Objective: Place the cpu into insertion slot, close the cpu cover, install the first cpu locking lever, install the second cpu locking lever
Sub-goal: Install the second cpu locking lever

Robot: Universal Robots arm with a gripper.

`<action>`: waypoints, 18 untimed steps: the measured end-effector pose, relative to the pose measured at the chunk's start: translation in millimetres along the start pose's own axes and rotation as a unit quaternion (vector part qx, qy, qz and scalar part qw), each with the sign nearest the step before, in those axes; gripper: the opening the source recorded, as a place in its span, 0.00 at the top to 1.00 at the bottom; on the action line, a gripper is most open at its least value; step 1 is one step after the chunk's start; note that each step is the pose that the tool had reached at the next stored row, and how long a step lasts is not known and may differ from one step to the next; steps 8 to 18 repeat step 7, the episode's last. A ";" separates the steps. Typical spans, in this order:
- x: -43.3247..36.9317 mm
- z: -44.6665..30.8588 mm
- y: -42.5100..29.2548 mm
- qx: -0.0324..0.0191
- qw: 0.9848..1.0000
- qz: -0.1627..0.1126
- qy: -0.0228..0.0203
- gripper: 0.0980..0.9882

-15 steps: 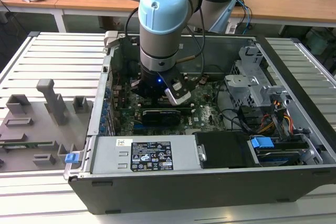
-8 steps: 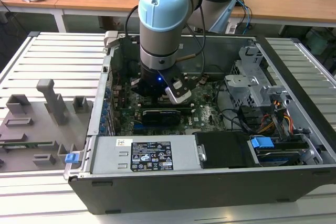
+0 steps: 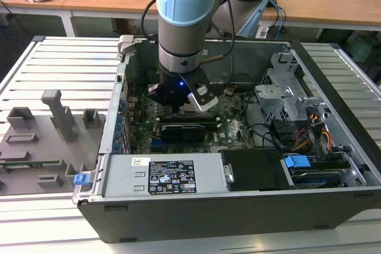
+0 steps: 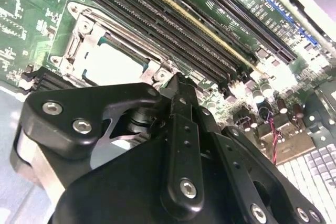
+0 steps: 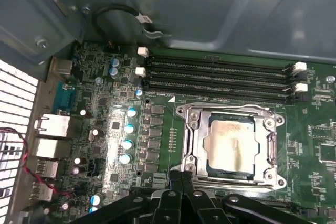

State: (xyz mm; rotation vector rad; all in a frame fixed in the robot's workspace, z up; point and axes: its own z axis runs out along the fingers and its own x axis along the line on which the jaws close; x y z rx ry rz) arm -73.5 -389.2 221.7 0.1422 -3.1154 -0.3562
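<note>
The cpu (image 5: 230,145), a silvery-tan square chip, lies flat in the insertion slot (image 5: 206,150) on the green motherboard. The cpu cover (image 5: 195,137), a metal frame with a square cut-out, lies down around it. My gripper (image 5: 181,176) hovers just beside the socket's edge with its black fingers pressed together and nothing between them. In the second wrist view the gripper (image 4: 177,80) points at the board next to the cpu (image 4: 113,64) and the cover (image 4: 84,30). In the exterior view the gripper (image 3: 178,102) reaches down into the open computer case.
Long black memory slots (image 5: 220,74) run beside the socket. A black card (image 3: 184,130), the power supply (image 3: 161,176) and a drive cage (image 3: 286,90) crowd the case. A grey fixture plate (image 3: 41,141) lies at the exterior view's left.
</note>
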 end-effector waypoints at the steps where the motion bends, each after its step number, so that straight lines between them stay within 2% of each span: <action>1: 0.0 -1.6 0.4 0.000 1.000 0.000 0.000 0.99; 6: 0.0 -5.1 1.2 0.000 1.000 0.000 0.000 0.99; 18: 0.0 -5.1 1.2 0.000 1.000 0.000 0.000 0.99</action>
